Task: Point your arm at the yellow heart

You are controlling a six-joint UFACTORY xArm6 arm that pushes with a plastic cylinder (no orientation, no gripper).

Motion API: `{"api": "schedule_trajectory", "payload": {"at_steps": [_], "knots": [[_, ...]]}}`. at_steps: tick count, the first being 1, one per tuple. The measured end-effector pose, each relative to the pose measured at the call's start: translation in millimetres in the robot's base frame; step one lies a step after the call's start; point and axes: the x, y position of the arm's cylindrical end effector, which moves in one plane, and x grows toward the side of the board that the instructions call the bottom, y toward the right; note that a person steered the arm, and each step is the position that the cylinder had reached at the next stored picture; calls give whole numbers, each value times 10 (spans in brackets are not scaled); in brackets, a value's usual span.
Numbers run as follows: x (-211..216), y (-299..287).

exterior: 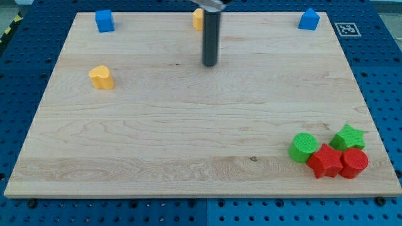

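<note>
The yellow heart (102, 77) lies on the wooden board (188, 125) at the view's left, in its upper half. My tip (209, 64) stands near the top middle of the board, well to the right of the heart and apart from it. A second yellow block (198, 19) sits at the top edge, partly hidden behind the rod; its shape is unclear.
A blue cube (104, 21) sits at the top left and a blue block (308, 19) at the top right. At the bottom right cluster a green cylinder (304, 147), a green star (348, 137), a red star (325, 161) and a red cylinder (353, 162).
</note>
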Motion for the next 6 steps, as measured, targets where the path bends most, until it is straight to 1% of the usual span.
{"api": "schedule_trajectory", "payload": {"at_steps": [2,4,5,6], "knots": [[-157,-1062],[-161,-2142],[-152,-2542],[-12,-2613]]}}
